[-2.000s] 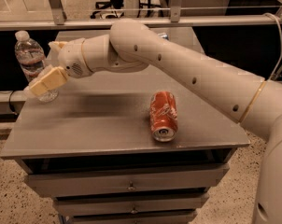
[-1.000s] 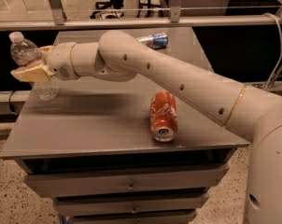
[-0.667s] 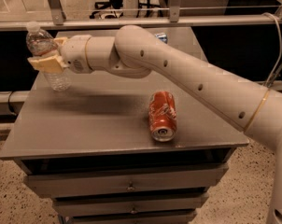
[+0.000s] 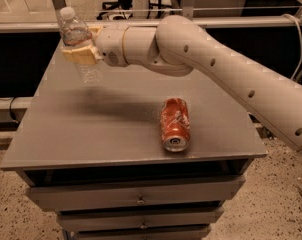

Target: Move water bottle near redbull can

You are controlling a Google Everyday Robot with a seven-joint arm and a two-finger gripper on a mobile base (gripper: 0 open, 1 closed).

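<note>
Gripper (image 4: 80, 53) sits at the upper left of the view, over the far left part of the table (image 4: 66, 134), and its tan fingers (image 4: 91, 57) are clamped around the middle of the bottle (image 4: 73, 30). The bottle runs through the grip: its white cap and shoulders stick out above the fingers, and its ribbed clear lower half hangs out below them. It is tilted, with the cap leaning left and away and the base pointing down and to the right. The base appears to be clear of the table top, and a soft shadow lies on the grey surface below and to the right of the gripper.

Right of the gripper, the pale wrist joins the thick arm (image 4: 221, 69), which bends at a rounded joint and then slopes down to the right edge of the view.

Well apart from the gripper, below it and to the right, a red-orange soda can (image 4: 176, 121) lies on its side near the front edge of the table, with its silver end facing the camera. It touches neither the bottle nor the arm.

Farther down, drawers (image 4: 141, 194) fill the front under the table top. Behind the gripper a metal rail (image 4: 251, 21) crosses the view, and speckled floor (image 4: 13, 209) shows at the lower left.
</note>
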